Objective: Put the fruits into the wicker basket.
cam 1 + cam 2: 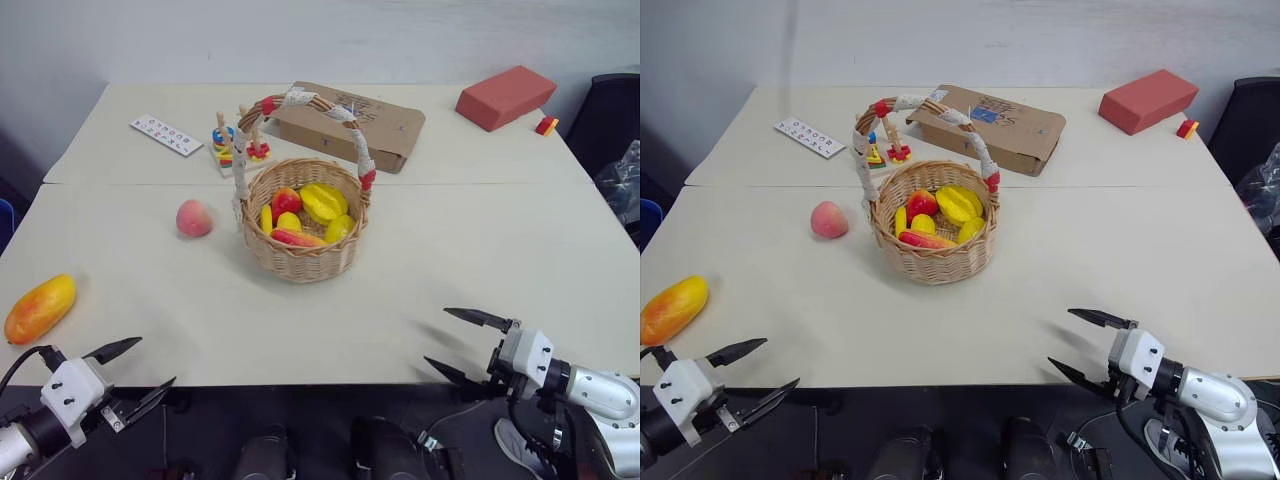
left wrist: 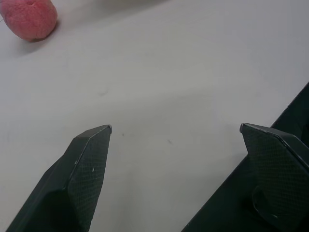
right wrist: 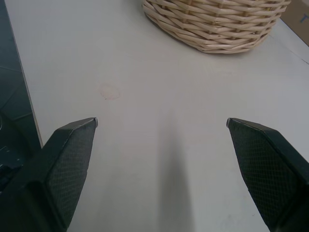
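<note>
At the left edge of the table [image 1: 480, 260] lies the mango [image 1: 40, 308], resting on its side close to the near corner, just ahead of the left tool [image 1: 132, 372], whose two black fingers stand wide apart with nothing between them; that closeness makes the mango the likely first pick for this arm. Further in sits the peach [image 1: 194, 218], alone on the bare surface and just beside the wicker basket [image 1: 304, 255], not touching it, so it would need only a short carry. Upright at the table's middle, the basket already holds several yellow and red fruits, and its arched handle crosses over the opening, so anything dropped in will probably have to pass to one side of it. Behind it stand the stacking-ring toy [image 1: 232, 143], a white card [image 1: 166, 135] and a flat cardboard box [image 1: 350, 124], with a red block [image 1: 505, 96] off towards the far right. Over the near right edge hovers the right tool [image 1: 462, 345], its fingers likewise spread wide and empty, pointed towards the basket.
</note>
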Controlling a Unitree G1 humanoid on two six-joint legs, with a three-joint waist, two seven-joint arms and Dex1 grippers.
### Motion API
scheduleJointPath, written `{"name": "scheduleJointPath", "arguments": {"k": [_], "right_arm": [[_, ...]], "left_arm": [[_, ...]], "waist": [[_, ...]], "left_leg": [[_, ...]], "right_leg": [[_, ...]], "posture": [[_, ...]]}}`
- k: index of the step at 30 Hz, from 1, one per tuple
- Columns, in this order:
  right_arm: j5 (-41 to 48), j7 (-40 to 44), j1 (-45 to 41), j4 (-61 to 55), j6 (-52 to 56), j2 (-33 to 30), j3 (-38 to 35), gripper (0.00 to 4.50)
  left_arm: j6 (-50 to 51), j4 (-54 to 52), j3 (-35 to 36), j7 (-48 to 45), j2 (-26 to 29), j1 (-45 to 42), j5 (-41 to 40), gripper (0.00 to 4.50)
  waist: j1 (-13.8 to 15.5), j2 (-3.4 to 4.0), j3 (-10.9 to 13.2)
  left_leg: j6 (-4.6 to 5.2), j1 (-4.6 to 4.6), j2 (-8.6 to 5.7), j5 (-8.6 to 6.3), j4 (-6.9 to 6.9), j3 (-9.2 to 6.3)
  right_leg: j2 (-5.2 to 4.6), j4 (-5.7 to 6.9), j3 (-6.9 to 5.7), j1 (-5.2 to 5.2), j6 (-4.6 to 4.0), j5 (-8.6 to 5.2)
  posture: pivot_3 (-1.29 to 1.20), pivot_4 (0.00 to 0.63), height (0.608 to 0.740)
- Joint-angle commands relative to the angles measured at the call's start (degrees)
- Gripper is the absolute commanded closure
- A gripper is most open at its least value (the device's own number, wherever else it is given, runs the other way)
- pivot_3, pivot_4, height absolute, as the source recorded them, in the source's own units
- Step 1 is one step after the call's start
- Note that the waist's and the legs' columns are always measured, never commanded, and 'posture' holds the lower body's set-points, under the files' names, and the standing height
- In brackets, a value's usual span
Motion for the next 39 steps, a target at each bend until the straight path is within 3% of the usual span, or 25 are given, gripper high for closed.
{"name": "scheduleJointPath", "arguments": {"k": [1, 17, 20, 25, 31, 39], "right_arm": [[0.5, 0.3, 0.9, -0.9, -1.2, -0.2, -0.7, 0.02], [0.9, 1.6, 0.6, 1.6, -3.9, 0.7, -0.1, 0.02], [4.0, 1.6, -0.4, 0.4, -2.1, 2.2, 0.4, 0.02], [11.0, 3.4, -2.2, -5.0, 3.7, 3.9, 2.9, 0.02], [19.6, 2.2, -11.2, -14.8, 12.2, 6.7, 7.0, 0.02], [16.6, 0.2, -16.1, -18.6, 10.8, 11.0, 9.0, 0.02]], "left_arm": [[0.4, -2.0, -0.5, -0.2, -0.1, 0.1, -1.0, 0.0], [3.2, -6.0, -4.1, 0.7, -0.9, -1.3, -2.1, 0.0], [7.0, -7.9, -3.1, 4.1, -3.7, -1.1, -5.2, 0.0], [13.5, -10.5, 3.0, 7.5, -9.1, 4.3, -13.6, 0.0], [13.7, -3.6, 17.0, 16.5, -16.9, 6.7, -20.0, 0.0], [20.2, 6.7, 26.3, 25.1, -19.0, 7.3, -25.2, 0.0]], "waist": [[0.0, 0.0, 0.0], [0.0, 0.0, 0.0], [-0.1, -0.01, 0.0], [-0.3, -0.04, 0.0], [-0.1, -0.04, 0.0], [0.2, -0.44, -0.2]], "left_leg": [[0.0, 0.0, 0.0, 0.0, 0.0, 0.0], [0.02, 0.01, 0.0, 0.05, 0.0, 0.0], [0.0, 0.01, 0.0, 0.08, 0.01, 0.0], [0.01, 0.02, 0.04, 0.07, 0.01, 0.0], [0.04, 0.03, 0.11, -0.02, 0.04, -0.04], [0.04, -0.07, 0.06, -0.15, 0.06, -0.11]], "right_leg": [[0.0, 0.0, 0.0, 0.0, 0.0, 0.0], [0.01, 0.01, 0.0, 0.01, 0.0, 0.0], [0.02, 0.01, 0.01, 0.01, 0.01, 0.0], [0.03, 0.03, 0.0, 0.02, 0.01, 0.0], [0.06, 0.04, -0.01, 0.0, -0.03, -0.01], [0.05, -0.05, -0.08, 0.0, -0.13, -0.07]], "posture": [[0.0, 0.15, 0.74], [0.0, 0.15, 0.74], [0.0, 0.15, 0.74], [0.0, 0.15, 0.74], [0.0, 0.15, 0.74], [0.0, 0.15, 0.74]]}}
